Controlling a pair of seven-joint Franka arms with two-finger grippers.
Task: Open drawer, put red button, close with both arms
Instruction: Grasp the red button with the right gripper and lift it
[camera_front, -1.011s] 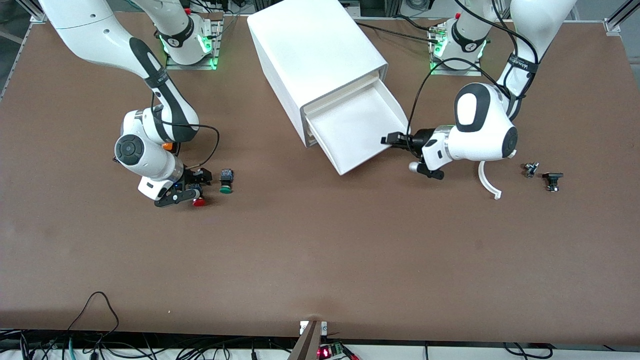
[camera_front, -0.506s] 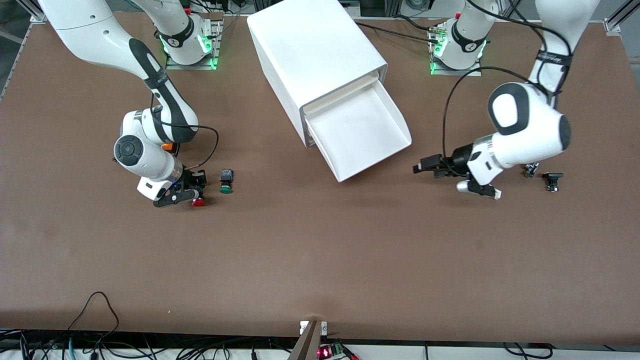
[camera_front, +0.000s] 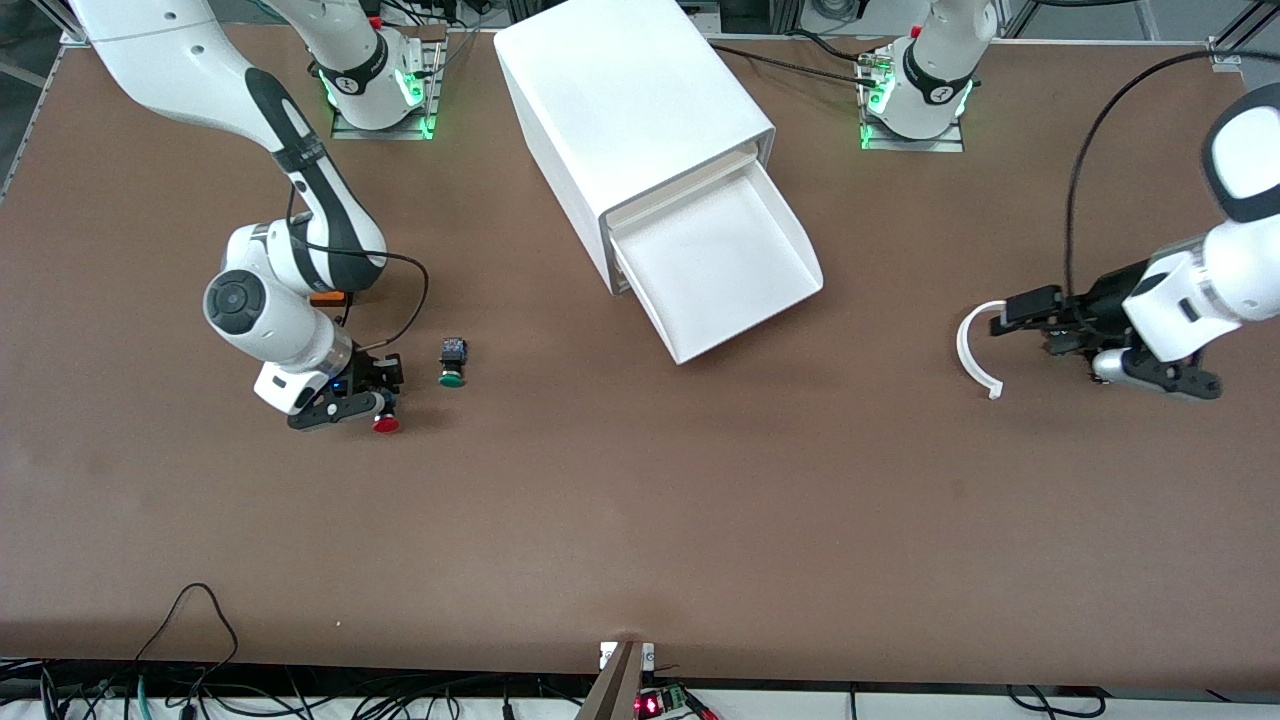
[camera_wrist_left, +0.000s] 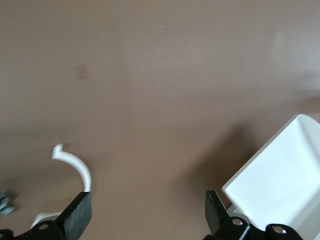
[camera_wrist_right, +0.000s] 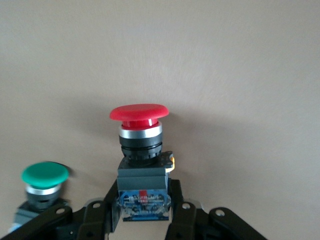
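Red button (camera_wrist_right: 139, 145) clamped at its black body by right gripper (camera_front: 372, 392) toward the right arm's end of the table, long axis lying level, red cap pointing away from the wrist. Green button (camera_front: 452, 363) just beside; drawer (camera_front: 722, 262) pulled open, well apart. Left gripper (camera_wrist_left: 146, 215) spread open, holding nothing, over white curved piece (camera_front: 975, 350).

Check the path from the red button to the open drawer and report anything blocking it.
Nothing visible blocks it. The right gripper is shut on the red button; the green button sits beside it, low on the table. The drawer is open and empty. The left gripper is off by the white curved piece.
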